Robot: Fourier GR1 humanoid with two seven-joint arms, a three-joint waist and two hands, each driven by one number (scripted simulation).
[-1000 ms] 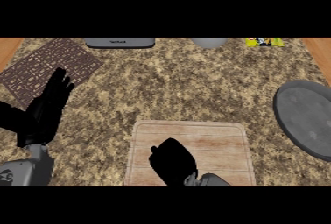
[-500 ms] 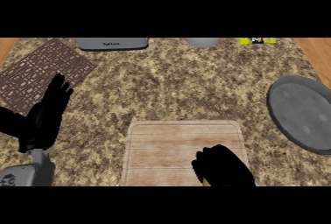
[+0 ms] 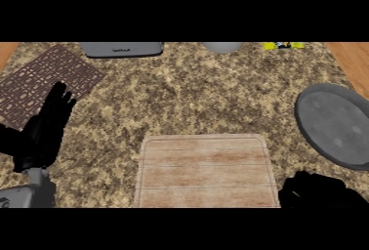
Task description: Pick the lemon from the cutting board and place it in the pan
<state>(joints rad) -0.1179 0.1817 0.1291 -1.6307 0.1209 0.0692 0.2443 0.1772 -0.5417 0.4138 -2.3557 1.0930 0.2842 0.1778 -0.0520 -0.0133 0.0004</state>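
Observation:
The wooden cutting board (image 3: 205, 171) lies at the lower middle with nothing showing on it. The grey round pan (image 3: 338, 124) sits at the right edge of the counter. My right hand (image 3: 317, 191) is at the bottom right, just off the board's right edge and below the pan, with its fingers curled. No lemon shows anywhere; the curled right hand hides whatever it holds. My left hand (image 3: 47, 129) rests open at the left, fingers up, over the counter beside a dark mat.
A dark patterned mat (image 3: 43, 83) lies at the upper left. A grey appliance (image 3: 121, 49) and a grey bowl (image 3: 222, 47) stand along the back edge. Next to them is a small yellow item (image 3: 282, 46).
My right hand has moved from over the middle of the cutting board to the right, past the board's right edge toward the pan. The left hand has stayed still.

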